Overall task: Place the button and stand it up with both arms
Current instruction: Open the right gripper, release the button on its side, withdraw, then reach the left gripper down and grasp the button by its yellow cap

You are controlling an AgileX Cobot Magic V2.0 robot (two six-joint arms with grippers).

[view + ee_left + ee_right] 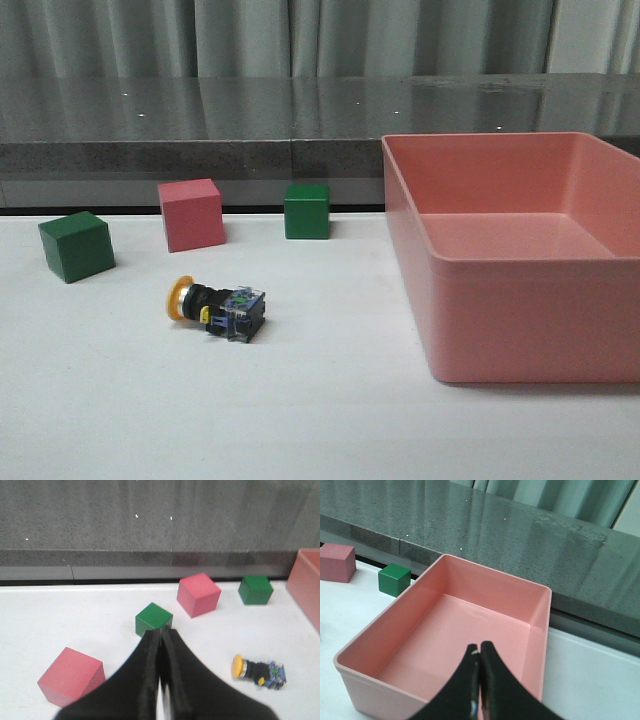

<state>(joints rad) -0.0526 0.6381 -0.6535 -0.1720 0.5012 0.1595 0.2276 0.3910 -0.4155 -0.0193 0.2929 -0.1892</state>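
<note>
The button (215,305) lies on its side on the white table, left of centre, with its yellow cap pointing left and its clear-blue base to the right. It also shows in the left wrist view (257,670), off to one side of my left gripper (161,631) and apart from it. My left gripper is shut and empty, with its tips in front of a green cube (153,618). My right gripper (479,647) is shut and empty, above the pink bin (370,692). Neither arm shows in the front view.
A large pink bin (530,320) fills the right side of the table. A green cube (76,245), a pink cube (191,214) and another green cube (306,210) stand behind the button. A second pink cube (70,676) is near my left gripper. A dark counter runs behind the table.
</note>
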